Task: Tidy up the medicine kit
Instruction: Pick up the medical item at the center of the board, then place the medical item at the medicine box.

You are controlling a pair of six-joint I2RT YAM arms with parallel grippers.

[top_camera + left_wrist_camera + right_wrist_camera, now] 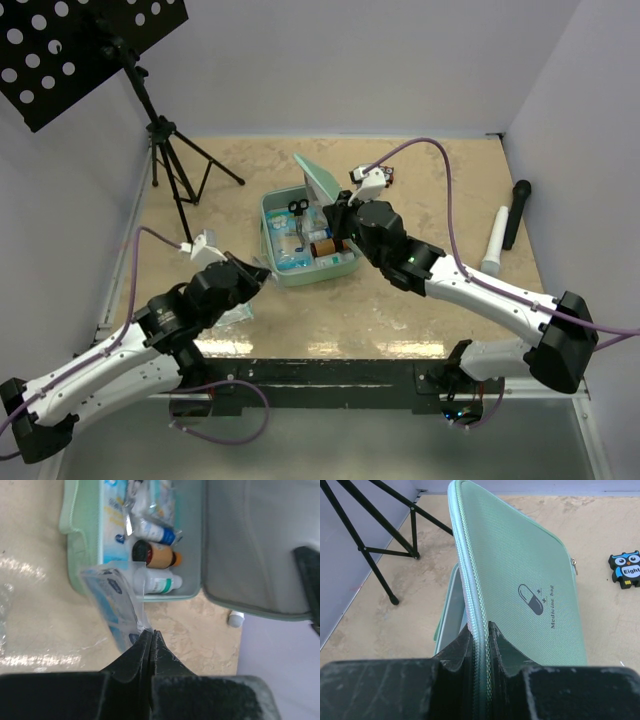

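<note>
In the middle of the top view, the mint-green zip-up fabric medicine case point(322, 181) lies open on the marble-patterned bench point(420, 320). The right claw point(481, 628) pinches its raised lid edge. The left claw point(151, 638) is closed on a clear blue-printed packet point(112, 604).

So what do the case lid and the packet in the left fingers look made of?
The medicine kit's lid looks like matte woven fabric: a fine weave shows. The packet in the left fingers seems thin glossy plastic film, see-through at its edges.

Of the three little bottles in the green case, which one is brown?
The middle bottle, amber with an orange cap; the blue-tipped bottle and the white green-banded bottle flank it.
</note>
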